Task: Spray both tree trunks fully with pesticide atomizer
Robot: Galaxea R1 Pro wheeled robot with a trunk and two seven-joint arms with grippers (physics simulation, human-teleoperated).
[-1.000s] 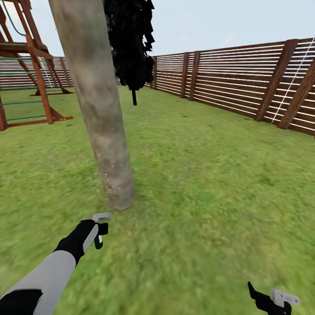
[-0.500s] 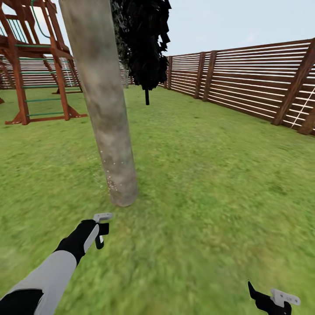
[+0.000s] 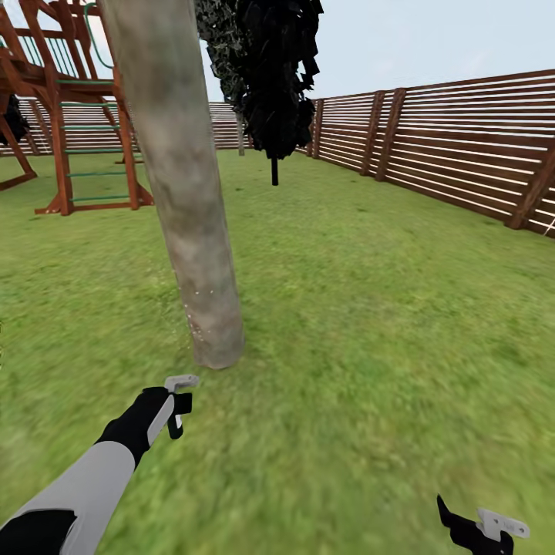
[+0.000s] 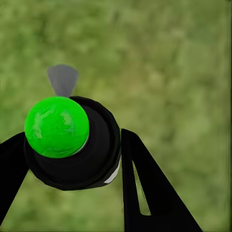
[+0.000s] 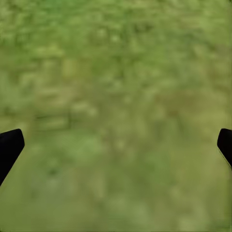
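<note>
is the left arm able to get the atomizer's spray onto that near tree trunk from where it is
Probably yes. The left end effector, shut on the pesticide atomizer, sits just short of the tree trunk base with only bare grass between. White specks already dot its lower part.

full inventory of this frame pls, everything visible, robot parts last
tree trunk: 1, pale grey-brown, white specks low down, ahead of left arm
dark-leaved trees: 3, a black one with thin black trunk and a grey-green one behind the trunk, another at far left edge
wooden climbing frame: 1, red-brown, green rungs, far left
slat fence: brown, along right and back
grass: green, throughout
pesticide atomizer: 1, black, green top, between left fingers
left gripper: shut on atomizer
right gripper: open, over grass
</note>
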